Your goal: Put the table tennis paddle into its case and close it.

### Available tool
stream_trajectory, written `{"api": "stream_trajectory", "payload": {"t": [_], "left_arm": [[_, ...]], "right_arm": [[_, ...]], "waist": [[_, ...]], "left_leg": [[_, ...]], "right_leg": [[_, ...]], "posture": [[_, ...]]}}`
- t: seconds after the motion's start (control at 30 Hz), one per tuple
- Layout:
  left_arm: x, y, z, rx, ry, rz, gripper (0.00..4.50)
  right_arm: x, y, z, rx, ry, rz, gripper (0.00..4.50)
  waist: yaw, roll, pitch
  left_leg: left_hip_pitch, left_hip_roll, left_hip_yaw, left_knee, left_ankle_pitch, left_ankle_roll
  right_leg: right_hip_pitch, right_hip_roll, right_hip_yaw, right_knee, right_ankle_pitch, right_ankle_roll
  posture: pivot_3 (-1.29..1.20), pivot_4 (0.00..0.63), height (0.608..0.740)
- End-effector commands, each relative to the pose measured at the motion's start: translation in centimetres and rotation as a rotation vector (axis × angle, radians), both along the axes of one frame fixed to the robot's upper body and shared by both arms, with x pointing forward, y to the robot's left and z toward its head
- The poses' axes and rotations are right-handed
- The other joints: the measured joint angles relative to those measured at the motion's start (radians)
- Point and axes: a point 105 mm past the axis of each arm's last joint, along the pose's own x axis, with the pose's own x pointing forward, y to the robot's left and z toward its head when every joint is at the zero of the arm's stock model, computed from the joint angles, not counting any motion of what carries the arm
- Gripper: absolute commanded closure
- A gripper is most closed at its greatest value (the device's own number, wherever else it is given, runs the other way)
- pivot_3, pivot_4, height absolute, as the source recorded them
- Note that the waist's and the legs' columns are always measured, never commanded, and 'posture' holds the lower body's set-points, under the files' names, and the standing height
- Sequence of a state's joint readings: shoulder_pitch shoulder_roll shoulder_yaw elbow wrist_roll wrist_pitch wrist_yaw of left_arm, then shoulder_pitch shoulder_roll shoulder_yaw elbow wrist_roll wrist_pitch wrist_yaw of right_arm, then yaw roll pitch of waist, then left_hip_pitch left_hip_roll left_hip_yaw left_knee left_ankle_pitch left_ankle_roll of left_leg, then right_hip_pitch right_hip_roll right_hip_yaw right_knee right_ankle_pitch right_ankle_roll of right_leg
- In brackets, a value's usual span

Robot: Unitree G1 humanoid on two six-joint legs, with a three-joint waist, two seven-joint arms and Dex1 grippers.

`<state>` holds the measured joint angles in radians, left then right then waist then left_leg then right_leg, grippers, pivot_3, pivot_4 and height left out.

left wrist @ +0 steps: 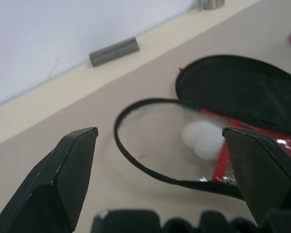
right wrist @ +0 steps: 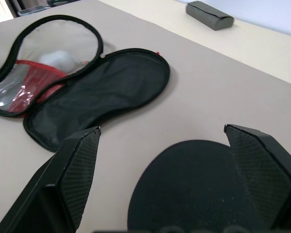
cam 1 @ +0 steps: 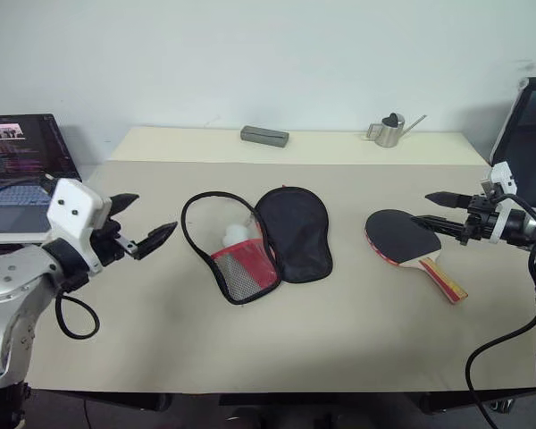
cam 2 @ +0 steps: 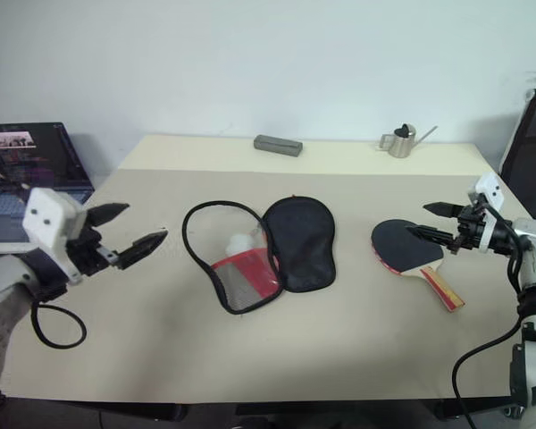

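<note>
The case [cam 1: 290,234] lies unzipped and spread flat at the table's middle, its black half on the right, its mesh and red half [cam 1: 241,273] with white table tennis balls on the left. To its right lies the table tennis paddle [cam 1: 402,237], black face up, wooden handle [cam 1: 444,279] pointing toward the front right. My right gripper [cam 1: 436,208] hovers open just right of the paddle's face, nothing held. My left gripper [cam 1: 143,221] stands open left of the case, empty. The left wrist view looks at the case [left wrist: 233,90]; the right wrist view looks at the paddle [right wrist: 189,187].
A small grey box [cam 1: 264,135] and a metal watering can [cam 1: 391,130] sit at the table's back edge. A laptop [cam 1: 18,170] stands off the table's left side, a dark chair [cam 1: 529,125] at the right.
</note>
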<state>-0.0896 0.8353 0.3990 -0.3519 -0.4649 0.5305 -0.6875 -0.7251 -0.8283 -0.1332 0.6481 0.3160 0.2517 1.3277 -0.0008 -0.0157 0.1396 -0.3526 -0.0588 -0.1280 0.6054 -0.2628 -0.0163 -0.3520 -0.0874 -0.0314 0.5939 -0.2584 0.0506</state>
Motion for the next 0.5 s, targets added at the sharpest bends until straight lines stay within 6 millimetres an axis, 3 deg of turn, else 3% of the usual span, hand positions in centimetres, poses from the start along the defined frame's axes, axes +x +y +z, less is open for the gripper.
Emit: {"api": "stream_trajectory", "payload": {"t": [0.03, 0.17, 0.37, 0.5], "left_arm": [[0.2, -0.2, 0.3, 0.042, -0.044, -0.004, 0.0], [0.6, -0.1, -0.3, 0.049, -0.052, 0.005, 0.0], [1.2, -0.8, 0.5, -0.014, -0.087, -0.04, 0.0], [0.9, -0.1, 0.9, -0.012, -0.094, -0.046, 0.0]], "right_arm": [[-0.2, -0.3, 0.8, -0.036, -0.028, -0.002, 0.04], [-0.5, 0.1, 0.0, -0.011, -0.023, -0.008, 0.04], [-1.1, 1.1, 1.0, 0.025, -0.029, 0.021, 0.04], [-1.2, 1.4, 1.5, 0.039, -0.032, 0.025, 0.04]], "waist": [[0.0, 0.0, 0.0], [0.001, 0.0, -0.001], [0.001, 0.0, -0.001], [0.001, 0.0, -0.001]], "left_leg": [[0.0, 0.0, 0.0, 0.0, 0.0, 0.0], [0.0, 0.0, 0.0, 0.0, 0.0, 0.0], [0.0, 0.0, 0.0, 0.0, 0.0, 0.0], [0.0, 0.0, 0.0, 0.0, 0.0, 0.0]], "right_leg": [[0.0, 0.0, 0.0, 0.0, 0.0, 0.0], [0.0, 0.0, 0.0, 0.0, 0.0, 0.0], [0.0, 0.0, 0.0, 0.0, 0.0, 0.0], [0.0, 0.0, 0.0, 0.0, 0.0, 0.001]], "posture": [[0.0, 0.15, 0.74], [0.0, 0.15, 0.74], [0.0, 0.15, 0.74], [0.0, 0.15, 0.74]]}}
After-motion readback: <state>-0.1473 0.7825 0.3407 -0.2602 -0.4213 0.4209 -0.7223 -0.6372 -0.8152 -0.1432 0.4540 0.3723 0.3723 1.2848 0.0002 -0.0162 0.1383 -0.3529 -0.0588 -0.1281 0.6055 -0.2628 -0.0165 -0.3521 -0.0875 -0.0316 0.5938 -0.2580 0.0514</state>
